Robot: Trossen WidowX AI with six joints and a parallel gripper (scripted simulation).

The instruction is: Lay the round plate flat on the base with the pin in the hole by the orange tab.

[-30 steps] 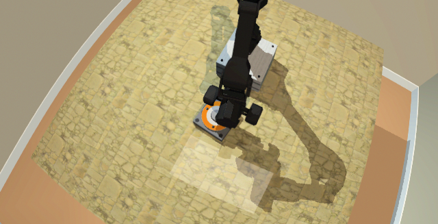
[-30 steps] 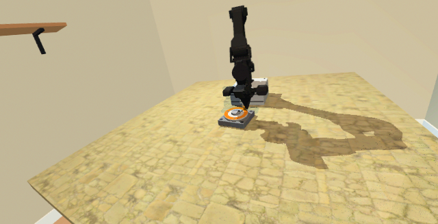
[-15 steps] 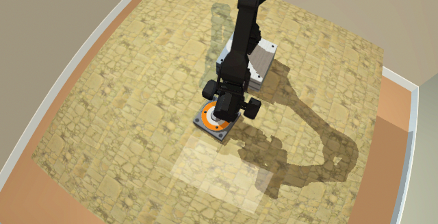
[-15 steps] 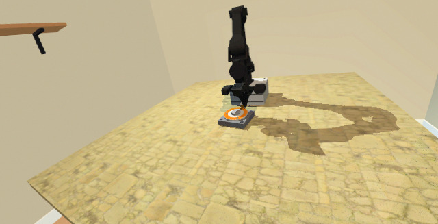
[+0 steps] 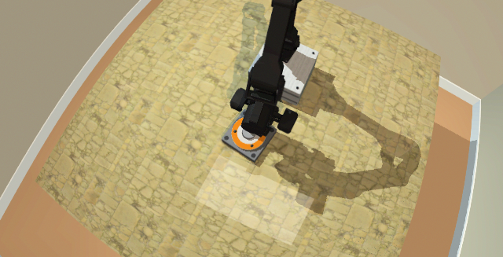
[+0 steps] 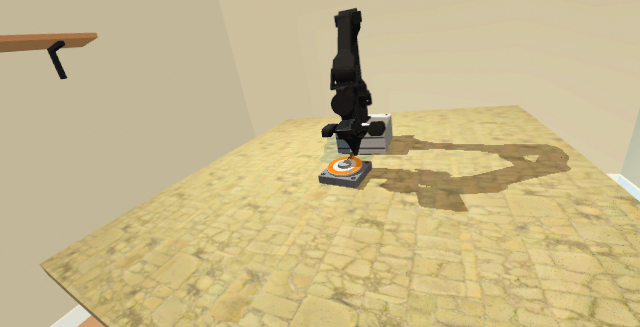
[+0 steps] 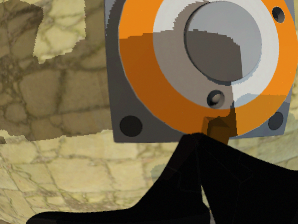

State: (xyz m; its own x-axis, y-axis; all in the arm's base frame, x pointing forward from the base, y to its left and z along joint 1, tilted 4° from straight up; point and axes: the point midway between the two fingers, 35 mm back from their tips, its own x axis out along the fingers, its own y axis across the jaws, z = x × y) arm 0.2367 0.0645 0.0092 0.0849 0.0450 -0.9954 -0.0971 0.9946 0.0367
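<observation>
in the wrist view the black gripper fills the bottom of the frame, its jaws closed tight together with nothing between them. the joined fingertips sit at the orange tab on the plate's lower edge, touching it as far as can be told. just above the tab, a small hole shows in the round plate, with something pale inside it; whether that is the pin cannot be told. the plate is orange with a white inner ring, around the grey post in the upper right of the frame. under it lies the square grey base. beyond, in the exterior view, a grey block stands at centre frame behind the arm, on the stone-patterned table.
</observation>
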